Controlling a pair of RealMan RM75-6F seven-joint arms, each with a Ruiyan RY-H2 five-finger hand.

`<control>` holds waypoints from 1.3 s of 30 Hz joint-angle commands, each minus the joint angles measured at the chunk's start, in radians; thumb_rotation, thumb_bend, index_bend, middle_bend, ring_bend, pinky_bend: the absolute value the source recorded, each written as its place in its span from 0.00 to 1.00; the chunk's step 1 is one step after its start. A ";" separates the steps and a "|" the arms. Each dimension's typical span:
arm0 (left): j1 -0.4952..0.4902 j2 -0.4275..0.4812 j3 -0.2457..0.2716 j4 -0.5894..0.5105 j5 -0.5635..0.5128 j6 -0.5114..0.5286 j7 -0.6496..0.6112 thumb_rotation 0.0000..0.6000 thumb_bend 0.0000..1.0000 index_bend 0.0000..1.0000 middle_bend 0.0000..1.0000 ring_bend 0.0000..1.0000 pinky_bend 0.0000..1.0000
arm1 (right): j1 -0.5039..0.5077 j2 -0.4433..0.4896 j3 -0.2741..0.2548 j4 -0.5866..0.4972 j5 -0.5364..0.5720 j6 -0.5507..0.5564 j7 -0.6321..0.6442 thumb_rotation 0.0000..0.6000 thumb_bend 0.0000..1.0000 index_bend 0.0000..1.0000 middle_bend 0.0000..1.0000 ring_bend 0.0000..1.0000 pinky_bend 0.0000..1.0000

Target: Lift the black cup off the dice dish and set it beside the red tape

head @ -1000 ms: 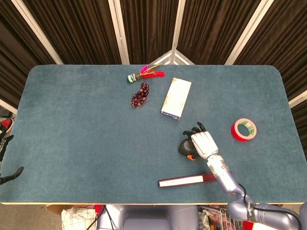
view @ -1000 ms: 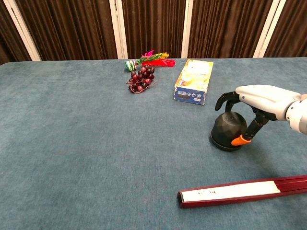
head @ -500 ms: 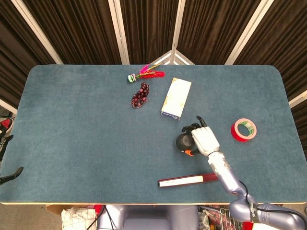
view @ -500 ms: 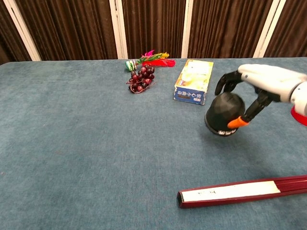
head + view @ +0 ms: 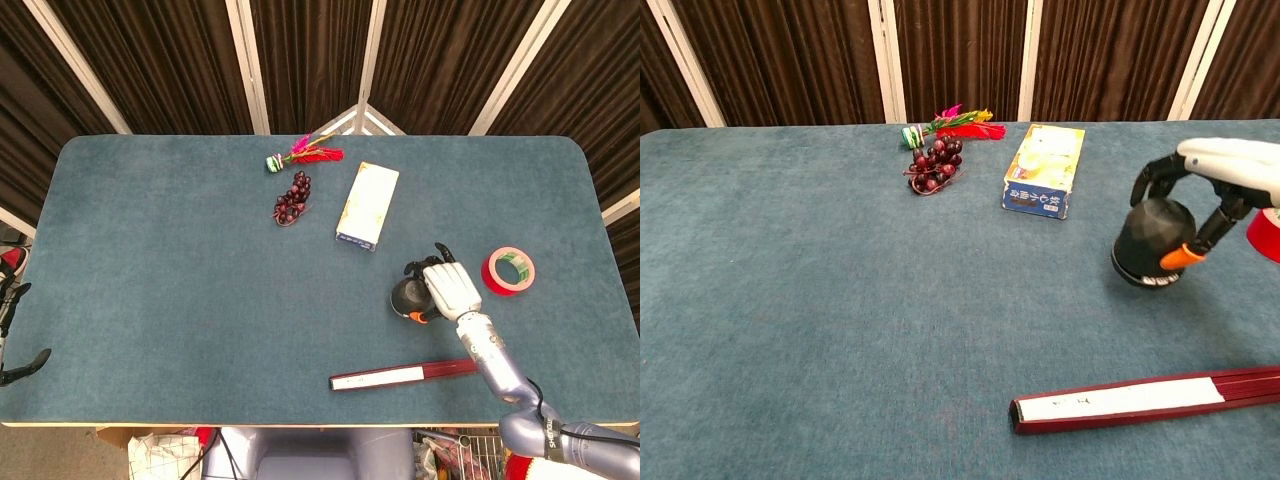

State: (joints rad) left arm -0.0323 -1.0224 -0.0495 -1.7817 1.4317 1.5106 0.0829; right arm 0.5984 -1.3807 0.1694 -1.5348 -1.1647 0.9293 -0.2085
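Note:
My right hand [image 5: 452, 290] [image 5: 1230, 165] grips the black cup [image 5: 408, 296] [image 5: 1150, 240] from its right side, fingers curled round its top and an orange-tipped thumb at its lower edge. The cup hangs clear of the blue table [image 5: 150, 300], tilted slightly, with a wider black rim at its bottom. No separate dice dish shows on the cloth. The red tape [image 5: 508, 270] [image 5: 1265, 235] lies flat just right of the hand, partly cut off in the chest view. Only dark fingertips of my left hand [image 5: 20, 365] poke in at the table's left edge, spread apart and holding nothing.
A long red and white box [image 5: 400, 377] [image 5: 1140, 398] lies near the front edge, below the cup. A yellow carton [image 5: 368, 205] [image 5: 1045, 170], a bunch of dark grapes [image 5: 293, 198] [image 5: 935, 165] and a feathered shuttlecock [image 5: 305, 155] [image 5: 955, 127] sit further back.
The right hand has lifted the black cup off the table and carried it to the right, closer to the red tape. Nothing else has moved.

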 commanded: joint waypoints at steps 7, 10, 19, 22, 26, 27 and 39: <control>-0.001 0.003 -0.002 0.001 -0.002 -0.002 -0.008 1.00 0.31 0.12 0.00 0.00 0.09 | 0.043 0.028 -0.036 -0.015 0.126 -0.078 -0.130 1.00 0.13 0.36 0.56 0.27 0.00; 0.000 0.005 -0.002 0.002 -0.001 0.000 -0.013 1.00 0.31 0.12 0.00 0.00 0.09 | 0.050 0.014 -0.051 0.002 0.142 -0.062 -0.183 1.00 0.13 0.36 0.56 0.27 0.00; -0.001 0.002 0.000 0.002 0.000 -0.003 -0.004 1.00 0.31 0.12 0.00 0.00 0.09 | 0.051 -0.013 -0.082 0.032 0.164 0.015 -0.314 1.00 0.13 0.36 0.56 0.28 0.00; -0.002 0.000 0.000 0.000 -0.001 -0.004 0.001 1.00 0.31 0.12 0.00 0.00 0.09 | 0.044 -0.004 -0.076 0.012 0.165 0.030 -0.302 1.00 0.13 0.36 0.56 0.28 0.00; -0.002 -0.002 0.002 0.000 0.001 -0.004 0.007 1.00 0.31 0.12 0.00 0.00 0.09 | 0.036 0.010 -0.070 -0.007 0.151 0.042 -0.274 1.00 0.13 0.36 0.56 0.28 0.00; -0.002 -0.003 0.002 0.000 0.001 -0.005 0.008 1.00 0.31 0.12 0.00 0.00 0.09 | 0.035 0.012 -0.070 -0.010 0.146 0.047 -0.273 1.00 0.13 0.36 0.57 0.28 0.00; -0.002 -0.001 0.002 -0.001 0.000 -0.004 0.007 1.00 0.31 0.13 0.00 0.00 0.09 | 0.044 0.021 -0.084 -0.056 0.130 0.136 -0.449 1.00 0.13 0.39 0.58 0.29 0.00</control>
State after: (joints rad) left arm -0.0343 -1.0237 -0.0479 -1.7825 1.4316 1.5064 0.0902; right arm 0.6393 -1.3608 0.0880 -1.5707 -1.0426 1.0453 -0.6205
